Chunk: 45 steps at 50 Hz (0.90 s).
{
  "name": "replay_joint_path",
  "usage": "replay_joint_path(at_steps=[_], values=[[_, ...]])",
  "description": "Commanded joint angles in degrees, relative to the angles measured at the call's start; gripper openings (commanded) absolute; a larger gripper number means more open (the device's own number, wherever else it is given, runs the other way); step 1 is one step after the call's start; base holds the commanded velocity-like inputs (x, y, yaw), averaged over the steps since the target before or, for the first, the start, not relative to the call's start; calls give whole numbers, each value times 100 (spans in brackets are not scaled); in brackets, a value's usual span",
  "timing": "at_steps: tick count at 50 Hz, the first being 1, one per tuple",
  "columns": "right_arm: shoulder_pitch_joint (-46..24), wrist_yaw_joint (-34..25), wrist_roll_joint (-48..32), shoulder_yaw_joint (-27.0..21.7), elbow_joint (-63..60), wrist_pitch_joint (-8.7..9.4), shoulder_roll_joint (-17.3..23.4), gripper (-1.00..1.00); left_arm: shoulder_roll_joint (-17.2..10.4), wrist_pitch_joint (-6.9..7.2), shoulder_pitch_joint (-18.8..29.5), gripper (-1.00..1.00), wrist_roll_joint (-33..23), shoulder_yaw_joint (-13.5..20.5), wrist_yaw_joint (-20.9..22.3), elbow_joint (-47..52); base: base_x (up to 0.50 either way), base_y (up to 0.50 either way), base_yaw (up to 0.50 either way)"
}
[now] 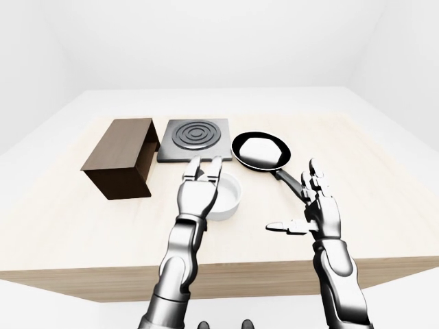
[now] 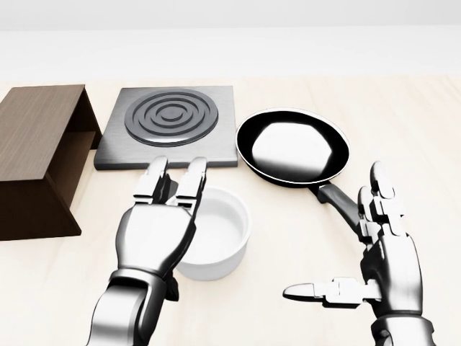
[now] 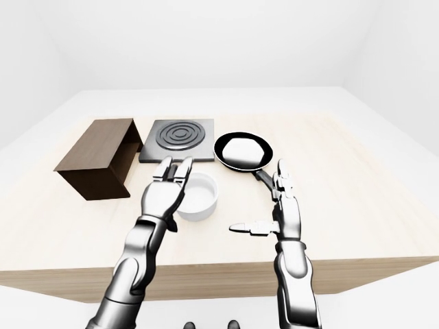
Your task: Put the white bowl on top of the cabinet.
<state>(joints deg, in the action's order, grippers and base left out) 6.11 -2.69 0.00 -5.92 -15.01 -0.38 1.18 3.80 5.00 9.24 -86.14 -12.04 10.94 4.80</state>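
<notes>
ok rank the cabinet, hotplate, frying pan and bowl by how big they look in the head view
1. Dark brown wooden cabinet, though the picture's left edge cuts it off.
2. Grey square hotplate with ring burner.
3. Black round frying pan; counting its handle it looks about level with the hotplate, so that order is unsure.
4. White round bowl, partly hidden by the left robot hand.

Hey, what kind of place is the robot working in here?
Probably a simulated kitchen worktop: a hotplate, a black frying pan and a white bowl sit on a wooden table in a bare white room.
</notes>
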Motion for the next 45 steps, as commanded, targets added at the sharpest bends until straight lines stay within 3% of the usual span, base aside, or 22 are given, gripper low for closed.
replay_joint_path(at_steps=[1, 45], values=[[0, -2, -3, 2, 19, -22, 2, 100, 44, 0, -39, 100, -4, -81, -117, -196, 0, 0, 0], [22, 15, -33, 2, -9, -41, -2, 100, 94, 0, 130, 100, 234, -193, -668, -1249, 0, 0, 0]])
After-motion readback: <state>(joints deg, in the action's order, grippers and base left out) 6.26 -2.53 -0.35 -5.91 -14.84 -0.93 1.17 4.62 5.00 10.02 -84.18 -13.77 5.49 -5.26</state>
